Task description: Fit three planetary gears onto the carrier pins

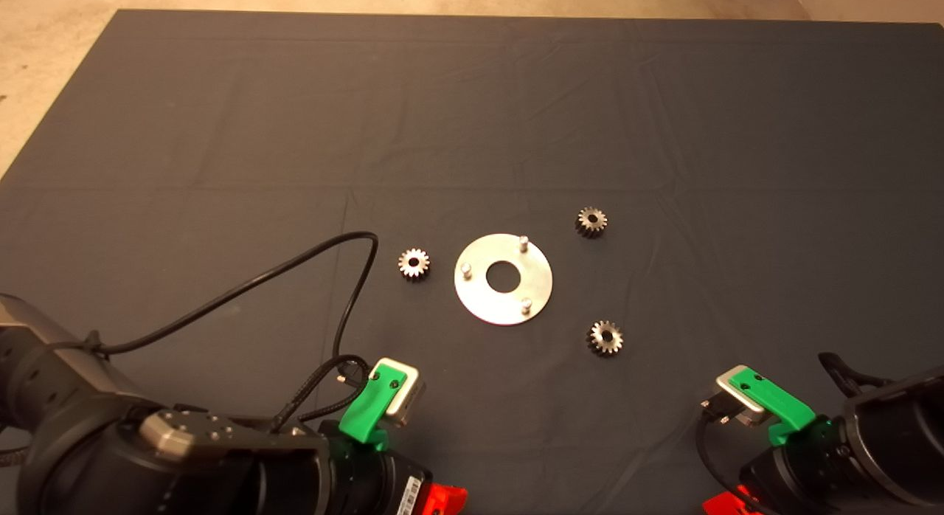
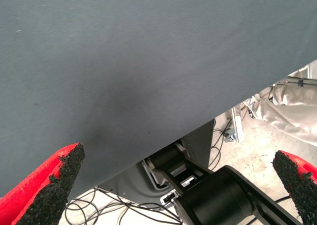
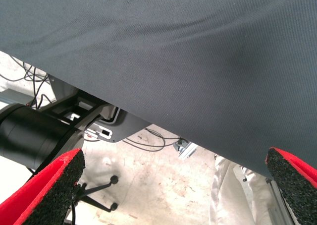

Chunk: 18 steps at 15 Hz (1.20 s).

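Head view: my left claw (image 2: 178, 185) and right claw (image 3: 173, 185) wait wide open, empty, at the mat's (image 1: 221, 116) near edge. Three planetary gears (image 1: 414, 263) lie around the disc (image 1: 503, 279); carrier pins (image 1: 523, 242) bare.

Mat (image 1: 221, 131) — dark slate grey, plain. Disc (image 1: 504, 308) shiny silver, with silver carrier pins (image 1: 523, 243). Planetary gears (image 1: 414, 263) dull silver-grey with dark bores. Left hand (image 2: 173, 185) and right hand (image 3: 173, 185) — red fingers (image 2: 29, 190), speckled black pads (image 2: 64, 180). Green brackets (image 1: 369, 408); black cable (image 1: 295, 260). Floor (image 1: 44, 57) beige.
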Each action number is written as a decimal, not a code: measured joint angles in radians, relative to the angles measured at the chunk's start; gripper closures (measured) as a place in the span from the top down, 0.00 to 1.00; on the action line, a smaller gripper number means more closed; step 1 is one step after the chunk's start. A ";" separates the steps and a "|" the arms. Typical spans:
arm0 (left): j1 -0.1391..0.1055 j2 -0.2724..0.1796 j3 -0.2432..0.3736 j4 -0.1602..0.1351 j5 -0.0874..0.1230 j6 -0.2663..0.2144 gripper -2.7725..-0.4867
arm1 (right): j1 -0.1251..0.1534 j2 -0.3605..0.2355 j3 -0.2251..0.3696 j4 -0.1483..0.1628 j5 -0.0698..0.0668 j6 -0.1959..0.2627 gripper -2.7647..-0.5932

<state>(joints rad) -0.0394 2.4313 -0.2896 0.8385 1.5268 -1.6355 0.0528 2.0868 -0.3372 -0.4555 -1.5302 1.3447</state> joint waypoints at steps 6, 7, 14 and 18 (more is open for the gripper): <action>0.000 0.058 0.000 0.001 0.000 0.000 0.99 | 0.041 0.018 0.000 0.000 0.000 0.003 0.99; 0.000 0.068 0.000 0.001 0.000 0.001 0.99 | 0.079 0.019 0.000 0.001 0.000 0.003 0.99; 0.000 0.090 0.000 0.001 0.001 0.001 0.99 | 0.305 0.044 0.000 0.047 -0.001 0.003 0.99; 0.000 0.099 0.000 0.001 0.000 0.001 0.99 | 0.307 0.076 -0.003 0.057 -0.001 0.003 0.99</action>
<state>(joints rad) -0.0394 2.5300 -0.2896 0.8398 1.5272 -1.6343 0.3596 2.1629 -0.3406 -0.3983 -1.5309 1.3474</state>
